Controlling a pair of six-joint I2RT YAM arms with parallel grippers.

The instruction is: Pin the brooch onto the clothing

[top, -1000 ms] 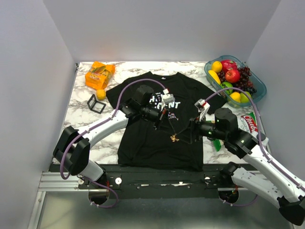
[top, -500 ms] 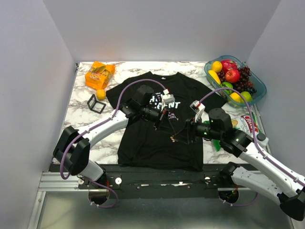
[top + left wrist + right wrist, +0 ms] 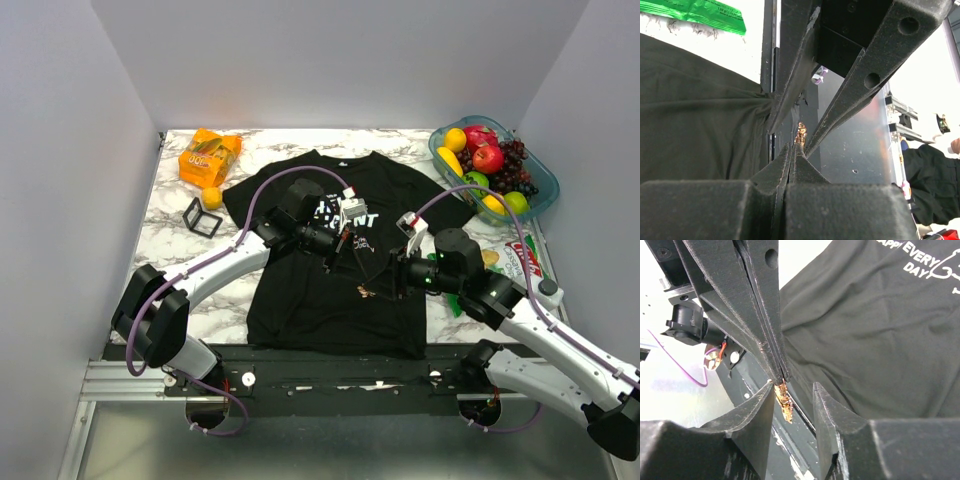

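Note:
The black T-shirt [image 3: 305, 295] with white print lies flat at the table's middle; it also shows in the right wrist view [image 3: 880, 330] and the left wrist view [image 3: 695, 125]. My left gripper [image 3: 360, 286] [image 3: 794, 148] is shut on the tiny gold-brown brooch [image 3: 366, 292] [image 3: 801, 134] [image 3: 785, 401] and holds it over the shirt's lower right part. My right gripper [image 3: 380, 288] [image 3: 792, 386] is open. Its two fingertips stand either side of the brooch, just under the left gripper's shut tips. The brooch does not touch the cloth.
A fruit bowl [image 3: 441, 152] stands at the back right. An orange snack bag [image 3: 208, 155], a small orange ball [image 3: 212, 197] and a black wire cube [image 3: 202, 217] lie left of the shirt. A red-green packet [image 3: 524, 258] lies at the right edge.
My right gripper has moved left towards the brooch, and its open fingers now straddle it. The left arm and the brooch have barely moved.

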